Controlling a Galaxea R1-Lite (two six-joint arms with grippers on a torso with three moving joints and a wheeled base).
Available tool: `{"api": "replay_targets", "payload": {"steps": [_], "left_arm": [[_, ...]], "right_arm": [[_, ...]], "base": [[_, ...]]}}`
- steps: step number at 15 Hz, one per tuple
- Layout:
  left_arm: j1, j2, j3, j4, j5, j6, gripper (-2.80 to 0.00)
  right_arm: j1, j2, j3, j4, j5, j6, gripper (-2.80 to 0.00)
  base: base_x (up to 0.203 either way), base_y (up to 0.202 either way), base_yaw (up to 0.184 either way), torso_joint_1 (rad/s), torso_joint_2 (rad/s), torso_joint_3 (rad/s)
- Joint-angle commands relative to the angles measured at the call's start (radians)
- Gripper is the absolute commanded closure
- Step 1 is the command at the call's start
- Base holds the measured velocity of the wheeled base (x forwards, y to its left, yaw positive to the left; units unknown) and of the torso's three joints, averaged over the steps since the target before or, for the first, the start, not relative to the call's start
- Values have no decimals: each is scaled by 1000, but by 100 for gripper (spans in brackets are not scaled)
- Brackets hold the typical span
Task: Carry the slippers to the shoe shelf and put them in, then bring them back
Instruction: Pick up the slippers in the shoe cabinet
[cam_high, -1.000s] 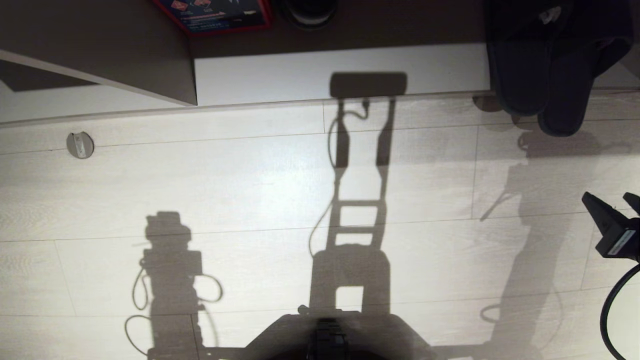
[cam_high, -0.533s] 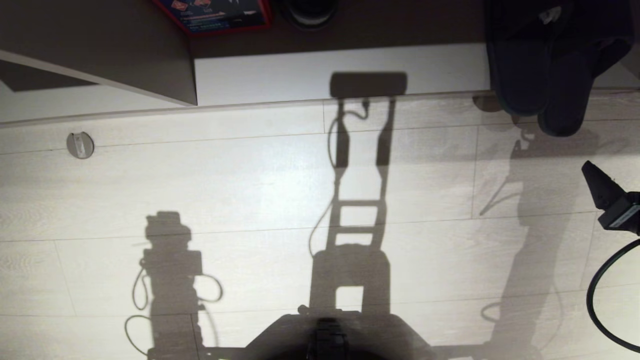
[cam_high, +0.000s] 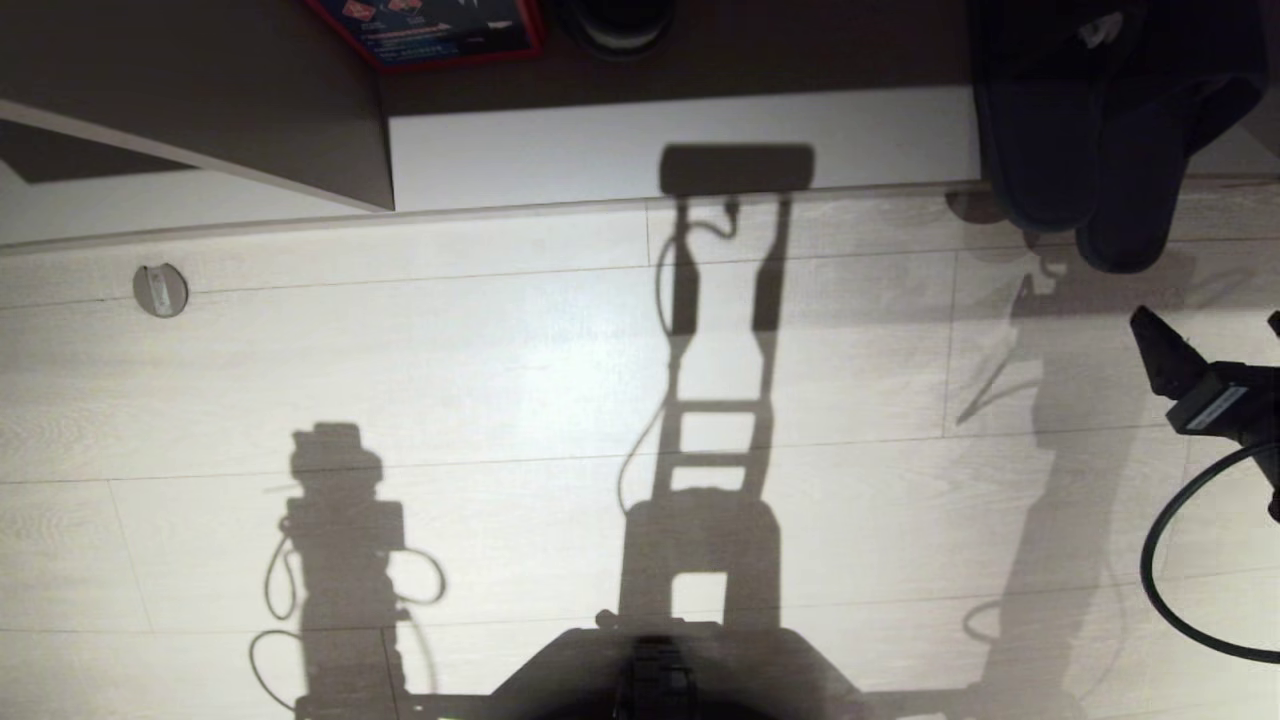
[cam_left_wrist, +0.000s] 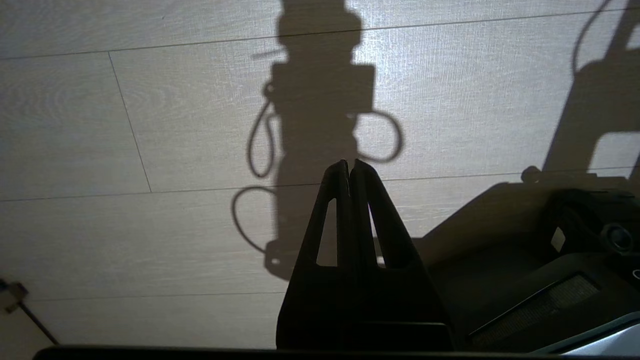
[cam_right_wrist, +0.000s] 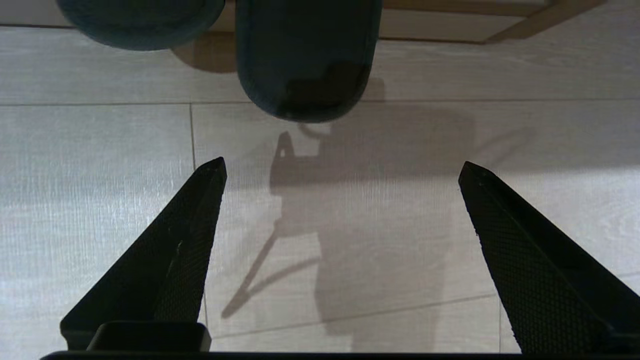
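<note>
The slippers (cam_high: 1085, 170) lie side by side at the far right of the scene, their front parts resting on the pale base board of the shoe shelf (cam_high: 680, 150) and their near ends overhanging its edge onto the light wood-grain floor (cam_high: 500, 380). The right-hand slipper reaches a little nearer than the left-hand one. In the right wrist view both slipper ends (cam_right_wrist: 305, 60) show beyond the fingertips, apart from them.

The right gripper (cam_right_wrist: 342, 167) hovers over the floor near the slippers, on their near side at the scene's right edge. Its jaws stand wide apart and hold nothing; bare floor and the arm's shadow lie between them. In the head view only one dark finger (cam_high: 1160, 350), the tip of the other and part of the wrist with a looping black cable (cam_high: 1175, 590) show.

The left gripper (cam_left_wrist: 349, 164) hangs over the floor at the near left, jaws pressed together and empty.

A taupe upright panel (cam_high: 250, 110) stands at the far left of the shelf, a red-edged box (cam_high: 430, 30) beyond it, and a small round metal disc (cam_high: 160, 290) sits in the floor on the left.
</note>
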Motion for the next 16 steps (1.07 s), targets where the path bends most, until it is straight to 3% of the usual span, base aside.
{"api": "replay_targets", "payload": {"steps": [1,12,16], "left_arm": [[0,0,0,0,0,-1,0],[0,0,0,0,0,-1,0],[0,0,0,0,0,-1,0]], "right_arm": [[0,40,-26,-9,-1,-1,-280],[18,120,-248,-9,-36,31,-280],[79,161,-334,-9,-214,88,-280]], "base": [[0,0,0,0,0,0],[0,0,0,0,0,0],[0,0,0,0,0,0]]}}
